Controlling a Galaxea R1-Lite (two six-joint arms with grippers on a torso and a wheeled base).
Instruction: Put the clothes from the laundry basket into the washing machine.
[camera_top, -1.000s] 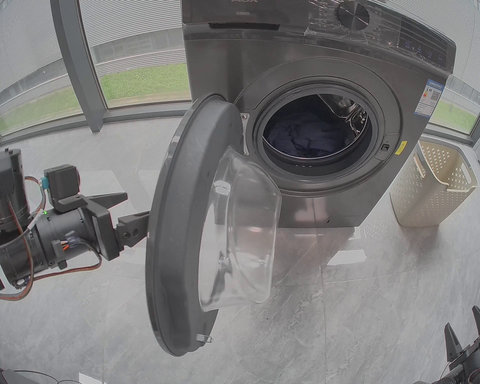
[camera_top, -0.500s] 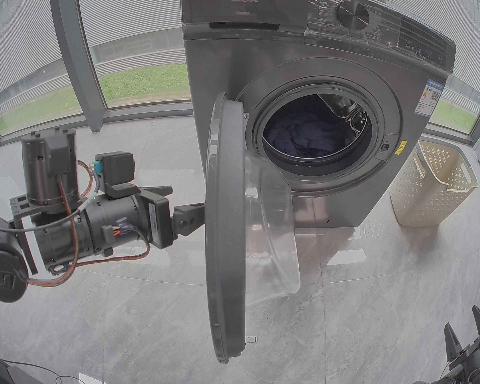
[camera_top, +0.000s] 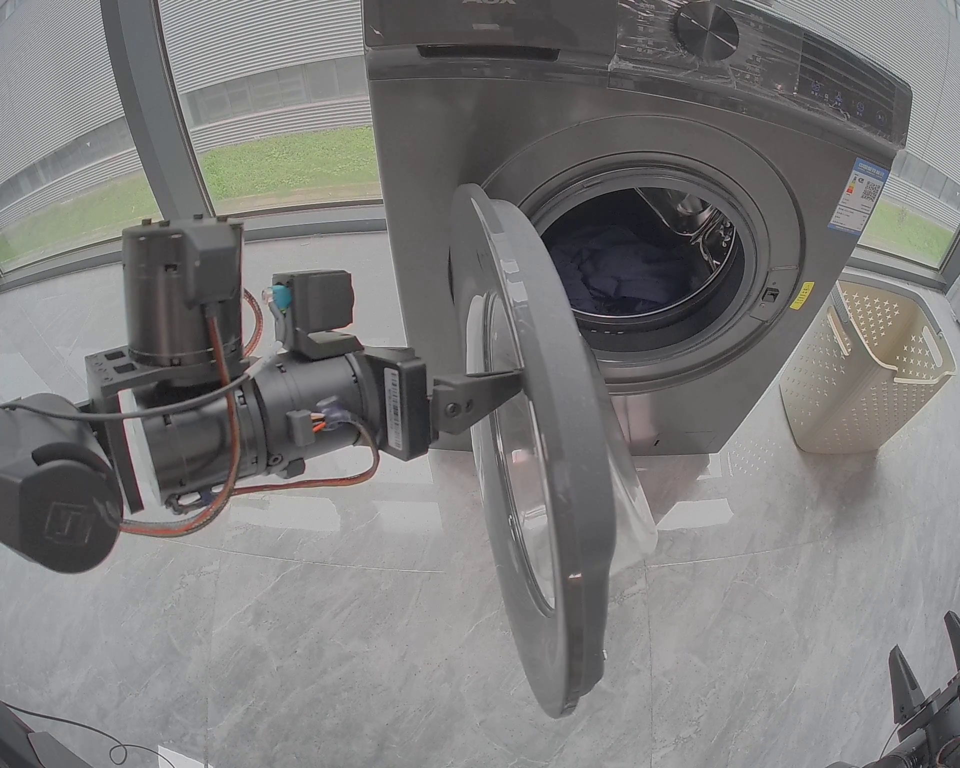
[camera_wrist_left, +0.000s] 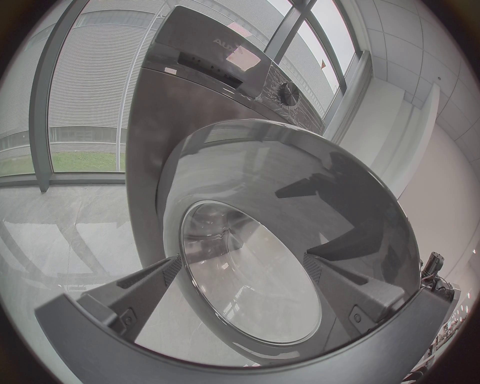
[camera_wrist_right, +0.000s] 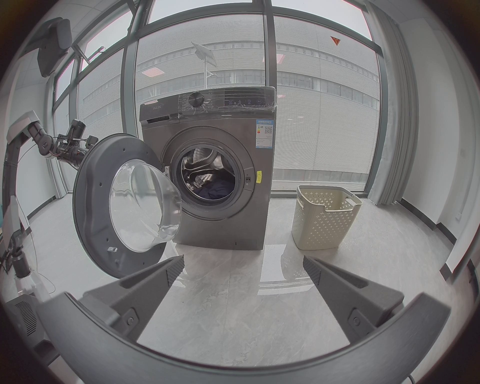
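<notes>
In the head view, the grey washing machine (camera_top: 450, 120) stands before the windows with its round door (camera_top: 560, 520) swung half open. The left hand (camera_top: 490, 390) is at the door's outer face, and one finger seems to touch it. Dark blue clothes (camera_top: 625, 270) lie inside the drum. The cream laundry basket (camera_top: 865, 370) stands on the floor just beside the machine, on the robot's right. A blue and white label (camera_top: 858, 195) is stuck high on the front, and a small yellow sticker (camera_top: 802, 295) sits near the latch. The right hand (camera_top: 925, 700) is low, well apart from the machine. In the left wrist view, the left hand (camera_wrist_left: 241, 261) has its fingers apart, close against the door (camera_wrist_left: 300, 175) on both sides of its glass window. In the right wrist view, the right hand (camera_wrist_right: 242, 262) has its fingers apart and empty, and far behind them are the machine (camera_wrist_right: 220, 115), the clothes (camera_wrist_right: 215, 189) in the drum and the basket (camera_wrist_right: 322, 220).
</notes>
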